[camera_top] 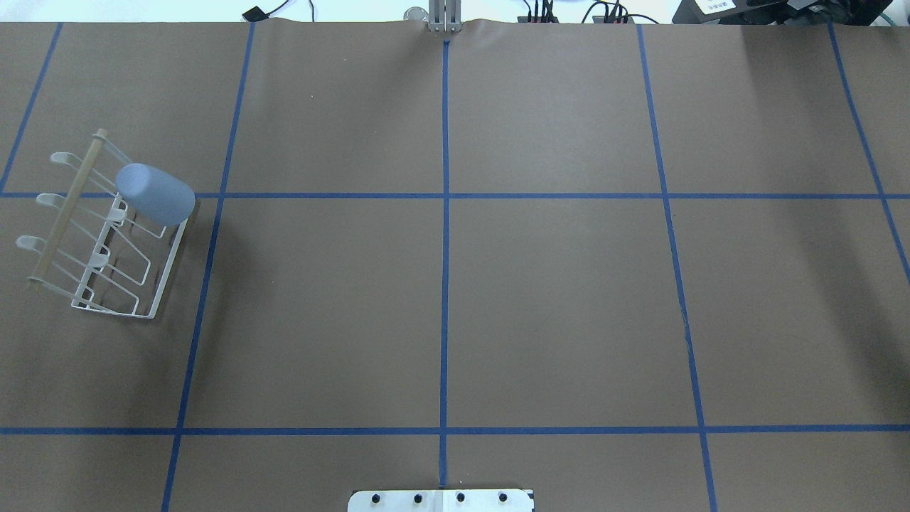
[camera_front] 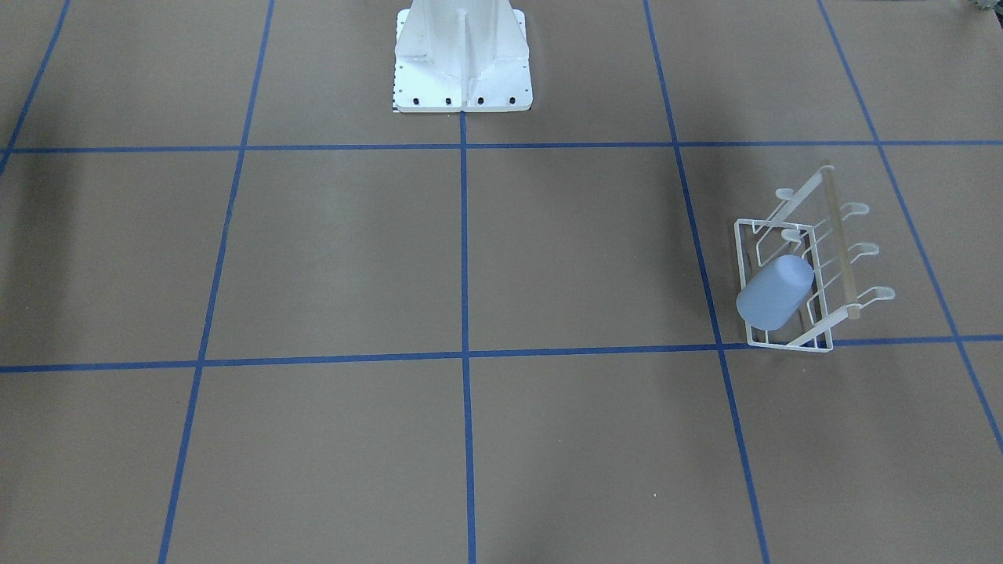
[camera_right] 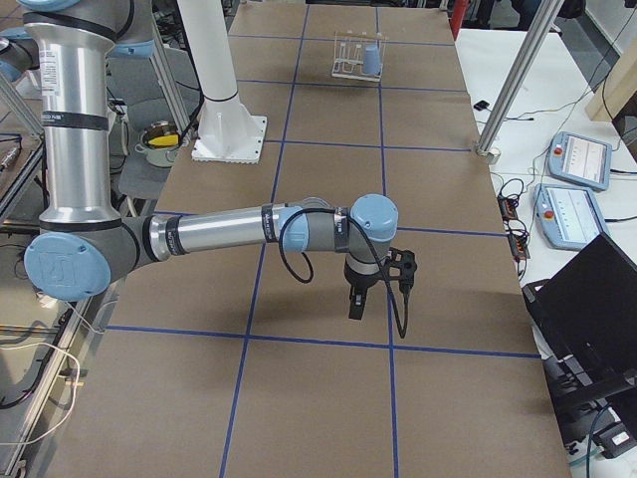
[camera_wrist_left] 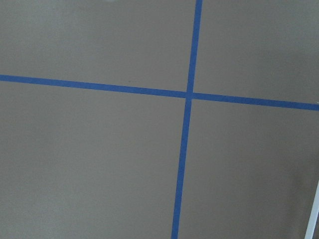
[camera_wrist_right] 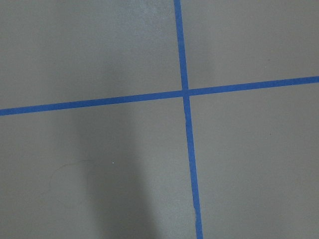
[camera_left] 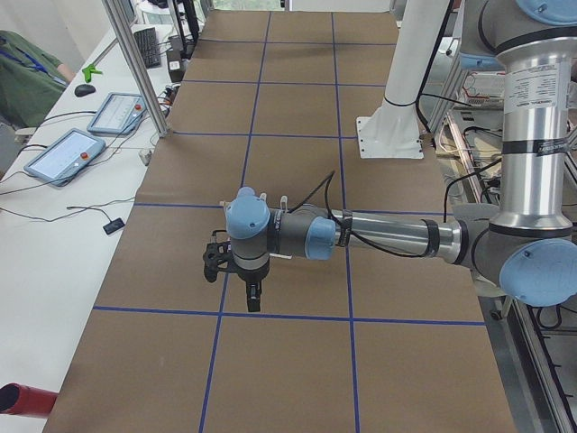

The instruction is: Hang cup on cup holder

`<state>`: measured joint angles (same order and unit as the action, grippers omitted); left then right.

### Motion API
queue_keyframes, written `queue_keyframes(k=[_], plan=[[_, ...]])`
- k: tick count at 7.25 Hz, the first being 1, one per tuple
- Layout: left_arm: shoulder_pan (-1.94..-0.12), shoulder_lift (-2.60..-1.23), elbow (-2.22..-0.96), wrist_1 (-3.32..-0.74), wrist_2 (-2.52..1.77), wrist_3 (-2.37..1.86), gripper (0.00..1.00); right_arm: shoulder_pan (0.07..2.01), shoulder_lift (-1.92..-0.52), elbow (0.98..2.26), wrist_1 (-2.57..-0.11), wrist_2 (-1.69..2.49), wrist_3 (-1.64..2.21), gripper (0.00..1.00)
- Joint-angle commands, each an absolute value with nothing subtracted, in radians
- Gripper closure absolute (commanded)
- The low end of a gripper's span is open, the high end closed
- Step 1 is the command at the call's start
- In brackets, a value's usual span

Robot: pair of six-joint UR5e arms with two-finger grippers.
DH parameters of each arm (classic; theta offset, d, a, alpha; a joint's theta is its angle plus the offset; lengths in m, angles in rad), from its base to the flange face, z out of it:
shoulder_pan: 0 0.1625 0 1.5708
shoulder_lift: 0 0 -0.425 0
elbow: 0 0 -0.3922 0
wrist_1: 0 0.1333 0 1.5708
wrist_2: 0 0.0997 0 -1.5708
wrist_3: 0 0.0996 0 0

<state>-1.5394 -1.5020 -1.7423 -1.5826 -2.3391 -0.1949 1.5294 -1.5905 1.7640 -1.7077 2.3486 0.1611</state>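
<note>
The pale blue-grey cup (camera_front: 776, 292) sits tilted, mouth down, over a prong of the white wire cup holder (camera_front: 786, 343), which has a tan wooden rod. Both show in the overhead view, cup (camera_top: 155, 193) on holder (camera_top: 152, 304), at the table's left end, and far off in the exterior right view (camera_right: 370, 60). No gripper touches them. My left gripper (camera_left: 254, 296) hangs over the table, seen only in the exterior left view. My right gripper (camera_right: 355, 304) shows only in the exterior right view. The right one is open; I cannot tell whether the left one is open or shut. Both wrist views show only brown table and blue tape, but for a white strip of the holder at the left one's right edge.
The white pillar stands at the table's robot-side edge (camera_top: 441, 500). Blue tape lines grid the brown table. Aluminium posts (camera_right: 513, 85) and tablets (camera_right: 579, 159) stand along the operators' side. A laptop (camera_right: 587, 309) sits near that edge.
</note>
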Motion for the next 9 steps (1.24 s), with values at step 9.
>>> queue_keyframes(k=[9], plan=[[-1.542, -1.496, -1.743, -1.591, -2.335, -0.192, 0.02, 1.532, -1.592, 1.766, -1.707, 2.349, 0.161, 0.0]])
